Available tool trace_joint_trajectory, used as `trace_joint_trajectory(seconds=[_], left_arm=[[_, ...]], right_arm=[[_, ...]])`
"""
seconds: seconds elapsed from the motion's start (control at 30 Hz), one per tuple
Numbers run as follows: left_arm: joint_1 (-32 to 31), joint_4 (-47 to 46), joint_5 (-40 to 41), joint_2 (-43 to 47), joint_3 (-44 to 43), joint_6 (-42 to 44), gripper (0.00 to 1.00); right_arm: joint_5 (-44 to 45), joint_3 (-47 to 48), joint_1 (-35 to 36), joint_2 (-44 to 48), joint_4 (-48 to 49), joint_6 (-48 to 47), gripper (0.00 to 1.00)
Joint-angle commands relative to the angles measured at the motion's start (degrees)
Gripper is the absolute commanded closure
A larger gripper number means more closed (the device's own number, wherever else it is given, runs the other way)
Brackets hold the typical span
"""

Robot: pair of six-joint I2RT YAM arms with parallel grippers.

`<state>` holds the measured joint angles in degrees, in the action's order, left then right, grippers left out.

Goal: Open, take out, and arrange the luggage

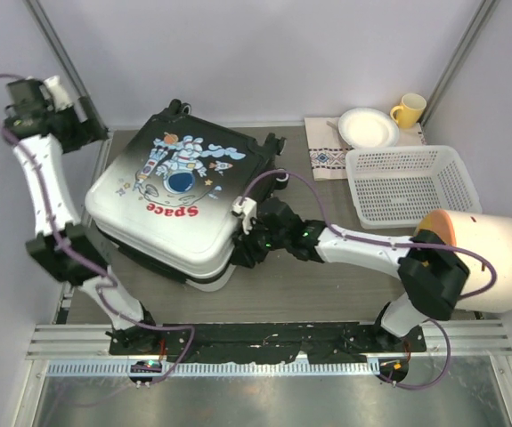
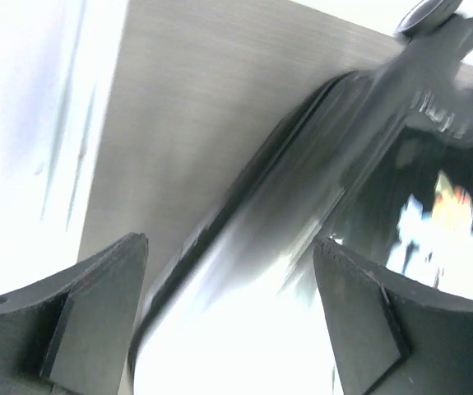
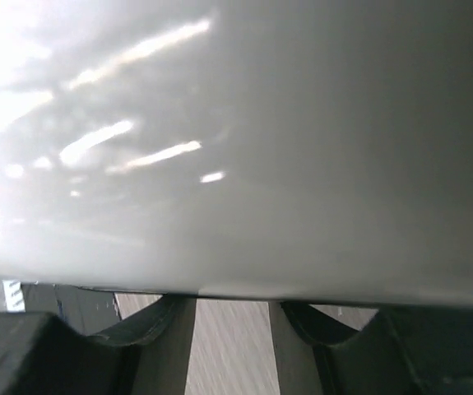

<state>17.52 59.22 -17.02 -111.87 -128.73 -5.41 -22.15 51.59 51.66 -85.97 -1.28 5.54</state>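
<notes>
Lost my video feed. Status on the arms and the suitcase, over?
Left tool open, clear of the white-to-black hard-shell astronaut suitcase. Right tool at its near right corner, grip unclear. Not swung open; nothing on top.

Grey wood-grain bench [image 1: 327, 285] is carrying everything. Luggage [image 1: 175, 191] is lying flat on the left-centre part, astronaut print facing up, wheels pointing to the far edge. White slatted basket [image 1: 411, 187] is sitting on the right side, well apart from the luggage. Patterned cloth mat [image 1: 327, 158] is lying at the far edge, just beside the basket's far-left corner. White plate [image 1: 368, 127] is resting on the mat; yellow mug [image 1: 409, 110] is standing just beside the plate. Large white cylinder [image 1: 500, 262] is sitting at the near right edge.
</notes>
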Motion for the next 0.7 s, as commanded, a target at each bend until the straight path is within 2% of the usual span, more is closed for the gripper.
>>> trace_joint_trajectory(seconds=[0.0, 0.03, 0.13, 0.23, 0.3, 0.4, 0.47, 0.57, 0.6, 0.67], left_arm=[[5.51, 3.09, -2.06, 24.97, 17.94, 0.65, 0.14], [5.77, 3.09, -2.06, 27.82, 25.47, 1.36, 0.14], [5.86, 2.75, -4.59, 36.95, 37.44, 1.89, 0.15], [5.86, 1.25, -3.91, 40.85, 43.89, -0.73, 0.15], [6.30, 0.64, -1.01, 41.12, 45.22, -2.58, 0.16], [10.86, -4.54, -7.14, 42.44, 48.91, -8.98, 0.16], [13.15, -9.97, -7.51, 43.66, 51.11, -14.35, 0.16], [15.00, -12.98, -8.20, 44.02, 52.00, -18.57, 0.16], [15.18, -13.77, -9.34, 44.02, 52.61, -19.11, 0.17], [15.26, -14.66, -9.88, 43.67, 54.45, -19.81, 0.17]], right_arm=[[13.98, 12.20, 1.16, -7.79, 15.78, 6.41, 0.49], [13.28, 15.87, 1.16, -9.89, 15.43, 6.15, 0.47], [10.82, 19.15, 0.99, -9.40, 12.89, 5.01, 0.44], [8.09, 14.71, -1.98, -4.75, 10.25, 2.55, 0.44], [5.47, 11.35, -5.06, 0.88, 8.58, 1.41, 0.43], [3.87, 6.34, -12.62, 5.72, 5.07, -2.88, 0.44], [4.40, 4.75, -18.85, 6.61, 4.09, -4.83, 0.43], [1.51, 8.16, -27.54, 4.25, 4.88, -5.02, 0.39], [0.11, 10.00, -29.49, 1.45, 5.06, -4.32, 0.34], [-1.31, 15.80, -32.31, -1.20, 6.89, -2.39, 0.30]])
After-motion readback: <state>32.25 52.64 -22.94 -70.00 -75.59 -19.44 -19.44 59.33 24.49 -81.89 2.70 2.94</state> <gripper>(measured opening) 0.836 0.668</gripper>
